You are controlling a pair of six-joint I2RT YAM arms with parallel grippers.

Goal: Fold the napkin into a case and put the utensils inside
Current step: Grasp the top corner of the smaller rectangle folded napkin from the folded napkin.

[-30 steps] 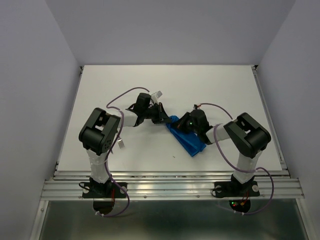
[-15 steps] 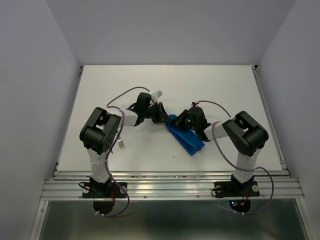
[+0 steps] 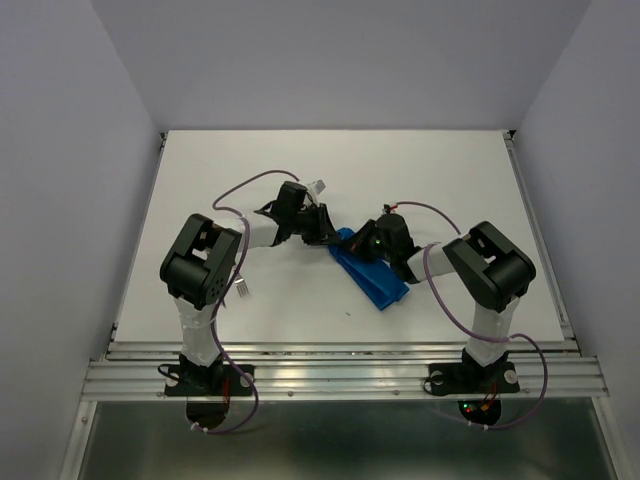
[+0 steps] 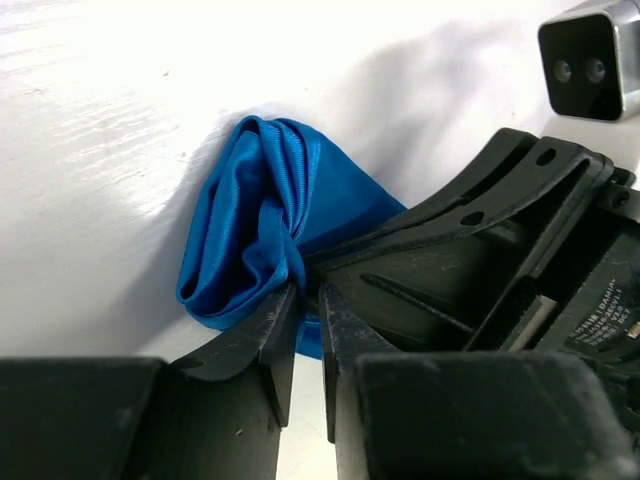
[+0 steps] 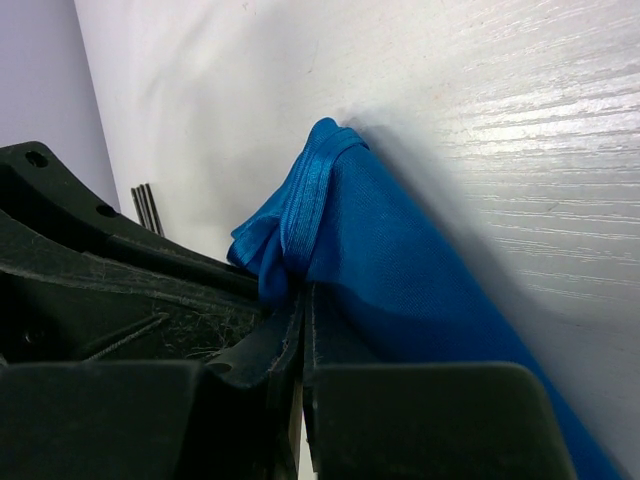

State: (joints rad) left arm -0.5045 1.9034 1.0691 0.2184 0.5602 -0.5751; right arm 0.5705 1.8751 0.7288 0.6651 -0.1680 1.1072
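Pinching the far end of the bright blue cloth napkin [image 3: 372, 278], your right claw [image 5: 303, 300] is clenched on it, probably anchoring the narrow fold on the white desk [image 3: 450, 180]. Your left claw [image 4: 308, 292] sits barely parted at that bunched end; can't tell if it grips.

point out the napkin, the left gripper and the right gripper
napkin [image 3: 379, 284], top view, middle of the folded blue strip.
left gripper [image 4: 306, 298], left wrist view, between its fingertips, at the napkin's bunched end.
right gripper [image 5: 302, 300], right wrist view, between its fingertips, where they pinch the napkin.
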